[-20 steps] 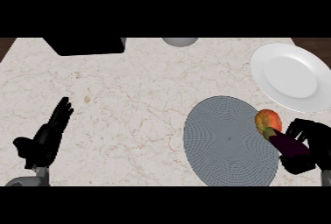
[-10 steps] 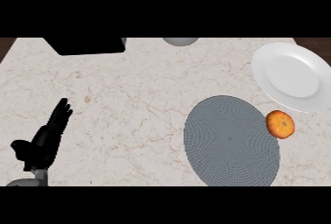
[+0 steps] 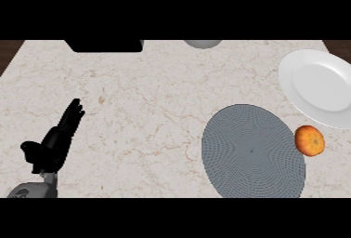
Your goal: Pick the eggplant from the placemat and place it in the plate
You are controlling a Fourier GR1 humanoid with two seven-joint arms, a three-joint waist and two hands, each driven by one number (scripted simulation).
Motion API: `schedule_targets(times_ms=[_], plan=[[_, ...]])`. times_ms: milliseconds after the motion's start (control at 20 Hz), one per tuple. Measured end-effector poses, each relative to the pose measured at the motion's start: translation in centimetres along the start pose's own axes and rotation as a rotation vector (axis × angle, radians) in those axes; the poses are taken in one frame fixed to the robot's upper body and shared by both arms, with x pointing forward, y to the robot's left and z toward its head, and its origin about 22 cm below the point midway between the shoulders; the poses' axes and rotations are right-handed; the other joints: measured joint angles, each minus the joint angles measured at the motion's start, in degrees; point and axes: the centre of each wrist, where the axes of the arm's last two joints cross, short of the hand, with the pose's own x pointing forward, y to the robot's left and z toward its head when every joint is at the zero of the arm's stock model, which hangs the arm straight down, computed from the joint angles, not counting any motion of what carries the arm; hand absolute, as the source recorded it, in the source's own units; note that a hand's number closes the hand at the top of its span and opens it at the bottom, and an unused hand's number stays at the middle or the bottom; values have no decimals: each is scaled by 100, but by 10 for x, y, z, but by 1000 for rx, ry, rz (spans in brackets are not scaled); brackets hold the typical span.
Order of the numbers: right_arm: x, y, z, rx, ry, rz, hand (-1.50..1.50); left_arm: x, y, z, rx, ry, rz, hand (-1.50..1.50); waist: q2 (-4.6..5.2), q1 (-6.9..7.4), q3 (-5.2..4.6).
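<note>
No eggplant shows anywhere in the head view. The round grey placemat (image 3: 252, 151) lies at the lower right with nothing on it. The white plate (image 3: 322, 88) sits at the right edge, beyond the mat, and is bare. My left hand (image 3: 56, 142) rests at the lower left, fingers straight and pointing up the counter, holding nothing. My right hand is out of the picture.
An orange fruit (image 3: 309, 140) lies on the marble counter just off the placemat's right rim, below the plate. A black object (image 3: 104, 45) and a grey round thing (image 3: 203, 43) stand at the far edge.
One second ago my right hand was at the right edge, curled round a dark eggplant beside the orange fruit. Hand and eggplant have since left the view. The left hand stayed put.
</note>
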Motion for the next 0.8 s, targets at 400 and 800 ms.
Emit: schedule_targets(times_ms=[400,800], plan=[[-16,-21,-27,-17,-56,-54,150,2,-4,-7,-36,-8,-2,0,14,164,-20],[12,21,-79,78,-100,-103,150,6,-4,-12,-33,-11,-5,0,12,196,-29]])
